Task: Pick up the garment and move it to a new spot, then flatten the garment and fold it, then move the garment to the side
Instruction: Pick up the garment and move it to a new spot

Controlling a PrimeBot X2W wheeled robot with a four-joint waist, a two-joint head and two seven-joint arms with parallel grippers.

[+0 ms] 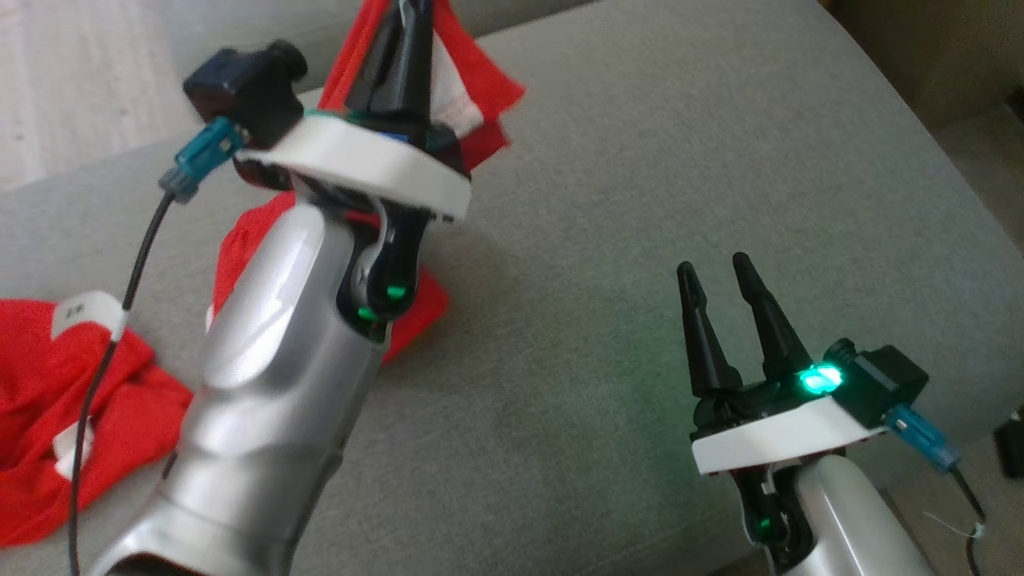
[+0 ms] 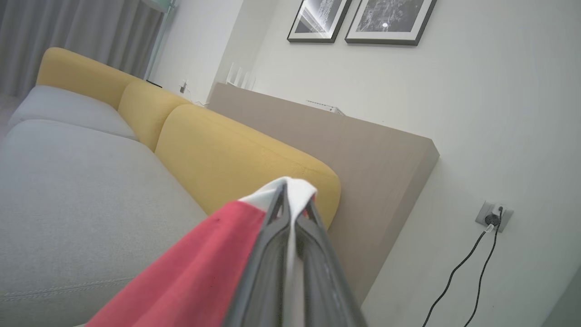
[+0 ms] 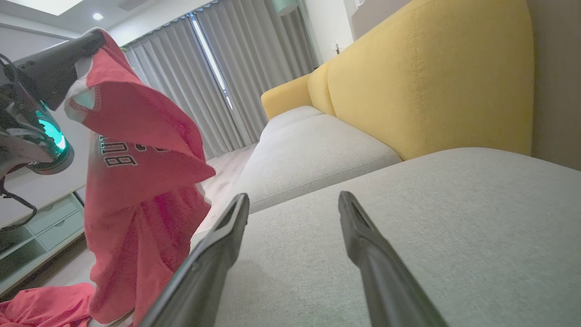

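Note:
The garment [image 1: 480, 88] is a red shirt with white trim and dark lettering. My left gripper [image 1: 412, 20] is shut on its white-edged hem and holds it up above the grey sofa seat [image 1: 608, 200]. In the left wrist view the closed fingers [image 2: 272, 254] pinch the white and red cloth [image 2: 199, 272]. The right wrist view has the garment [image 3: 136, 181] hanging from the left gripper [image 3: 88, 41], its lower end trailing on the seat. My right gripper [image 1: 716, 276] hovers open over the seat at the right, fingers [image 3: 227, 236] apart with nothing between them.
More red cloth [image 1: 56, 400] lies bunched at the seat's left edge. Yellow backrest cushions [image 3: 426, 77] line the sofa's far side. A beige panel [image 2: 345, 150], wall pictures and a plugged-in cable [image 2: 472, 259] stand beyond. Grey curtains [image 3: 218, 77] and low shelves [image 3: 41, 227] lie past the sofa.

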